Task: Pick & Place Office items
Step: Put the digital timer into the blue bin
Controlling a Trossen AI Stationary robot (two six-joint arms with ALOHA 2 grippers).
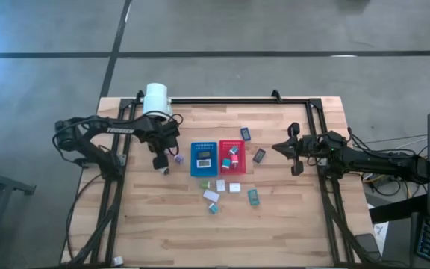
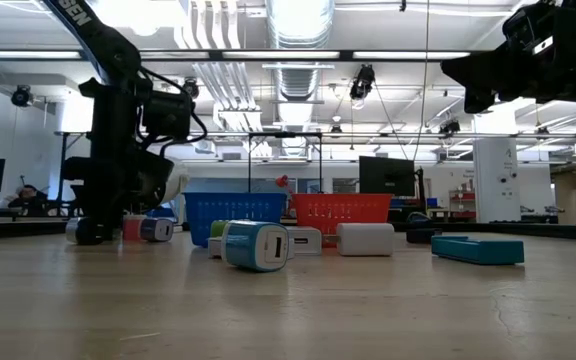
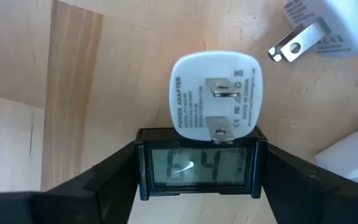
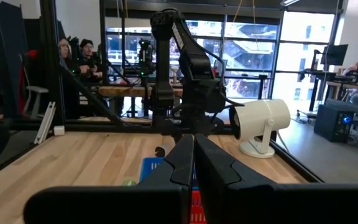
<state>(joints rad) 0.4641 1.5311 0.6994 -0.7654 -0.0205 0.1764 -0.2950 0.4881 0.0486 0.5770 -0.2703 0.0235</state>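
My left gripper (image 1: 160, 163) points down at the table left of the blue tray (image 1: 202, 158). Between its fingers lies a small black digital clock (image 3: 199, 167), display up. A white plug adapter (image 3: 215, 93) lies against the clock's far side, prongs up. A second white adapter (image 3: 328, 25) lies further off. More small office items (image 1: 220, 184) are scattered in front of the trays. My right gripper (image 4: 193, 162) is shut and empty, held level above the table's right side (image 1: 295, 149). My left gripper has the black clock pinched between its two fingers (image 3: 104, 183), one at each short end (image 3: 140, 168). The fingers come from above, pointing down, in line with the clock's length. The clock lies flat on the table.
The red tray (image 1: 232, 157) stands right of the blue one, both holding small items. A big white cylinder (image 1: 157, 99) stands at the far left. A purple item (image 1: 178, 158) lies close to my left gripper. A teal and white charger (image 2: 256, 245) lies near the front.
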